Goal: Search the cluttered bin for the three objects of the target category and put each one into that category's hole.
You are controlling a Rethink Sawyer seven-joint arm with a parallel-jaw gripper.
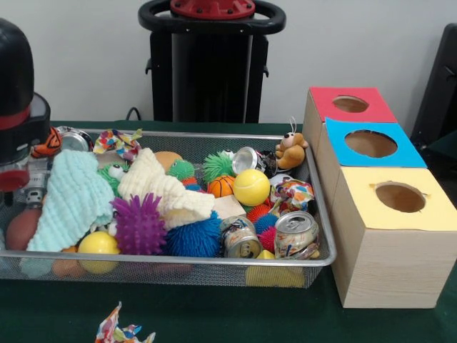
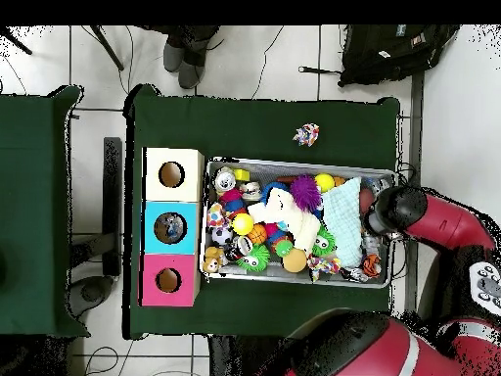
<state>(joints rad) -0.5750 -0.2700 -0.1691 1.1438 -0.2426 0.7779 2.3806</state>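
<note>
One wire bin (image 1: 325, 236), three holed boxes (image 1: 393, 250), several cans (image 1: 296, 234), two yellow balls (image 1: 251, 187)

we see our arm (image 2: 445, 223) as thick rounded red segments with a glossy black cap (image 2: 395, 210) at its end. near the edge of the front view the same black cap (image 1: 16, 86) carries a thin red band. a white patch with dark buttons (image 2: 483, 279) sits on one red link. our black pedestal (image 1: 208, 68) wears a red disc inside a black ring handle.

Front camera: low, close, across the bench (image 1: 214, 314). Overhead: high, straight down. Shared: bin (image 1: 178, 263) and boxes (image 1: 389, 236).
</note>
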